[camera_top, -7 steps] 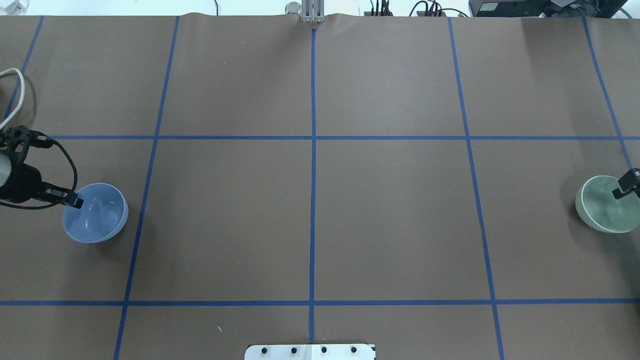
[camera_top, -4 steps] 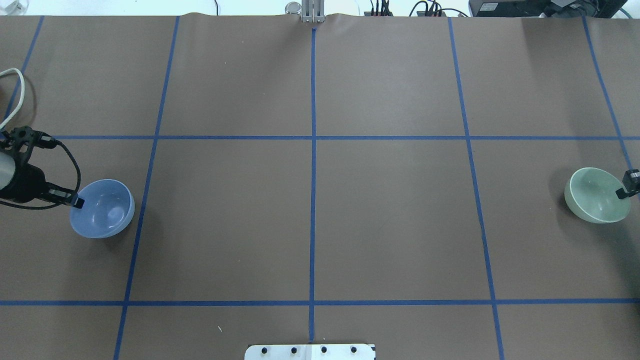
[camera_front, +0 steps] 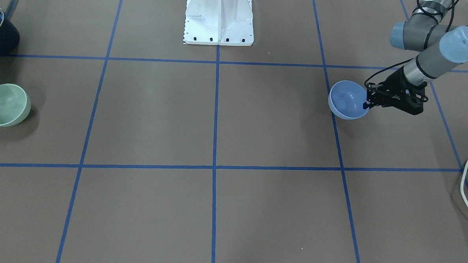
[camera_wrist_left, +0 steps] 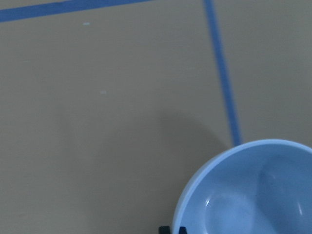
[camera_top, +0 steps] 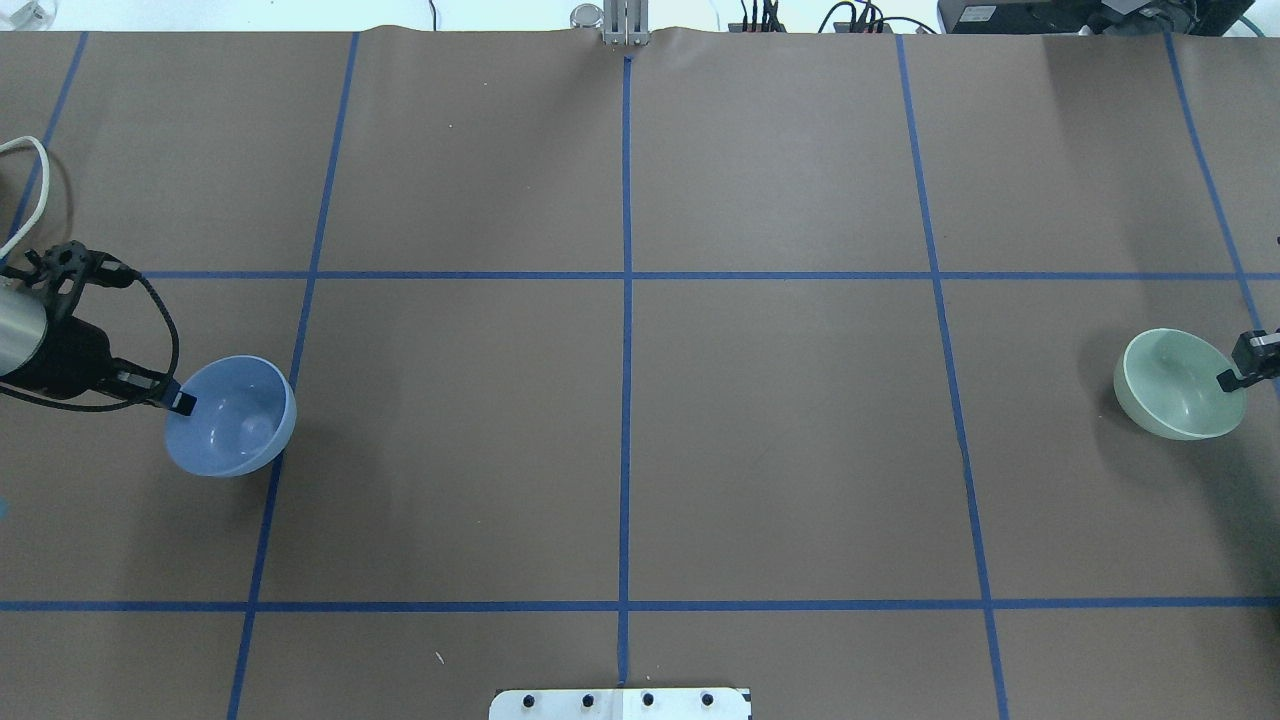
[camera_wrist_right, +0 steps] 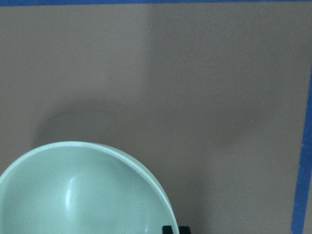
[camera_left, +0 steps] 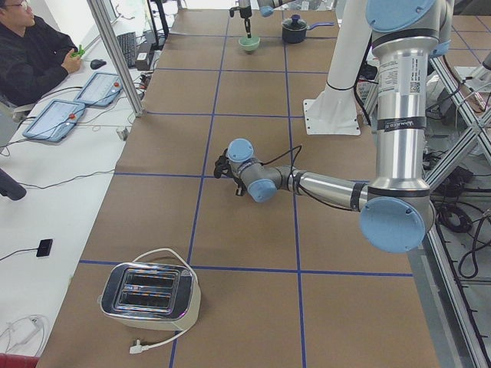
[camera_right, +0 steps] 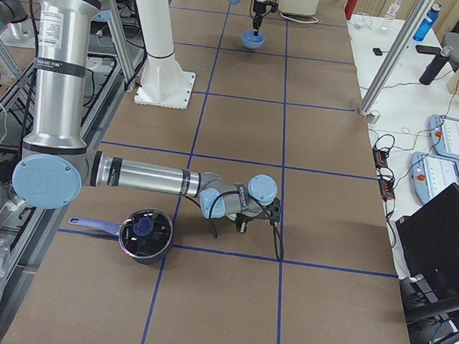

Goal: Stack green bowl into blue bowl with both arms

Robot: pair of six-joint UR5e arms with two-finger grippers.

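Exterior left and right show toaster [camera_left: 149, 295] near left arm [camera_left: 326, 184].

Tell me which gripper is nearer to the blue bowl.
Left. The left gripper grips the blue bowl by its rim; the right gripper is far off at the opposite side, holding the green bowl.

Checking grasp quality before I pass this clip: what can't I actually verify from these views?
- Right gripper: the overhead view's right edge cuts off all but a finger on the green bowl; the front-facing view shows only a black tip at its left edge.
- Left gripper: how its fingers meet the blue bowl is too small to see in the right side view.
- Wrist views: fingers cropped by the bottom edge.
- Right side view: near wrist hides the green bowl.
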